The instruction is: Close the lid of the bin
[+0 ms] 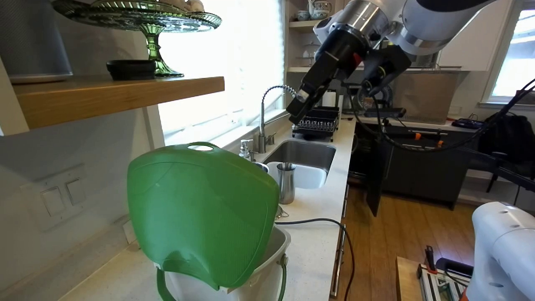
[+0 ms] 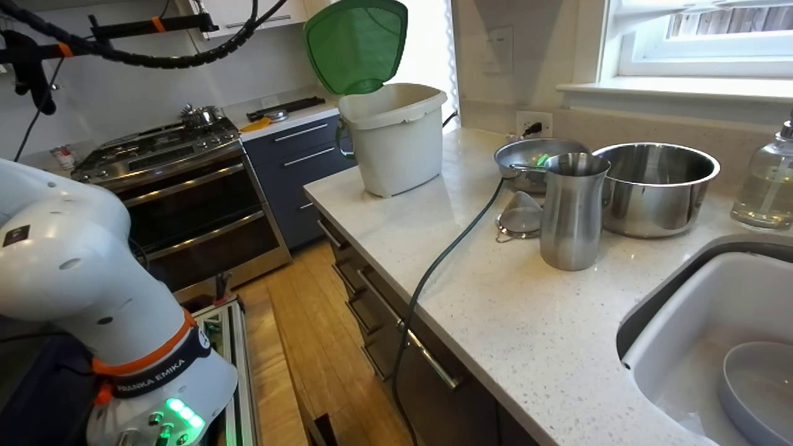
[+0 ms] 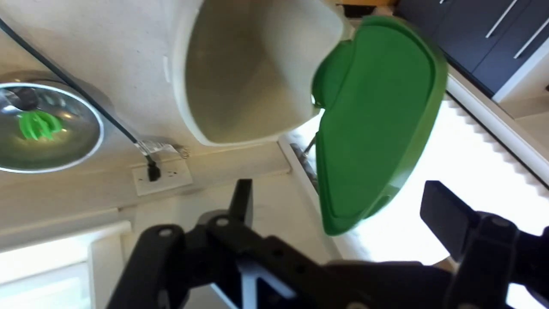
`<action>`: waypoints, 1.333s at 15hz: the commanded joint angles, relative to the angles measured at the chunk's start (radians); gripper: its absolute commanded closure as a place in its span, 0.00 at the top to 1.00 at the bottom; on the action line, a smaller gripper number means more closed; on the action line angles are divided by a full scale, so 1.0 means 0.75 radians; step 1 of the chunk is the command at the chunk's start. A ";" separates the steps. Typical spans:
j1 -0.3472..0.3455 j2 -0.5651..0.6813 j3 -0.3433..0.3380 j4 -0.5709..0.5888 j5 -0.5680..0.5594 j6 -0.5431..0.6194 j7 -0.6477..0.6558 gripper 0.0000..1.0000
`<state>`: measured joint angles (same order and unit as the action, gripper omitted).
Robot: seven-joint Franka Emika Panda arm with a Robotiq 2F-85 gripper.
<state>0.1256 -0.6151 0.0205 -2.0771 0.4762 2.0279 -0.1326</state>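
Note:
The green lid stands open, tilted up from the bin's hinge side. It also shows in an exterior view and in the wrist view. The white bin stands upright on the counter with its mouth uncovered; the wrist view looks into the bin. My gripper is in the air, above and away from the lid, over the counter by the sink. In the wrist view the gripper has its fingers wide apart with nothing held; the lid's free edge appears between them, farther off.
A steel cup, a steel pot, a steel bowl and a strainer stand near the sink. A dark cable crosses the counter. A wooden shelf with a green cake stand overhangs beside the lid.

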 commanded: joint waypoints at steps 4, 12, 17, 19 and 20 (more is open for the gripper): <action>0.141 0.094 0.054 -0.016 0.141 0.168 -0.008 1.00; 0.178 0.204 0.110 -0.038 0.121 0.332 -0.003 1.00; 0.160 0.230 0.139 -0.053 0.053 0.348 0.029 1.00; 0.149 0.230 0.141 -0.059 0.005 0.351 0.032 1.00; 0.145 0.230 0.141 -0.060 -0.016 0.350 0.036 1.00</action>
<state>0.2474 -0.4360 0.1157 -2.1026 0.5160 2.2716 -0.1305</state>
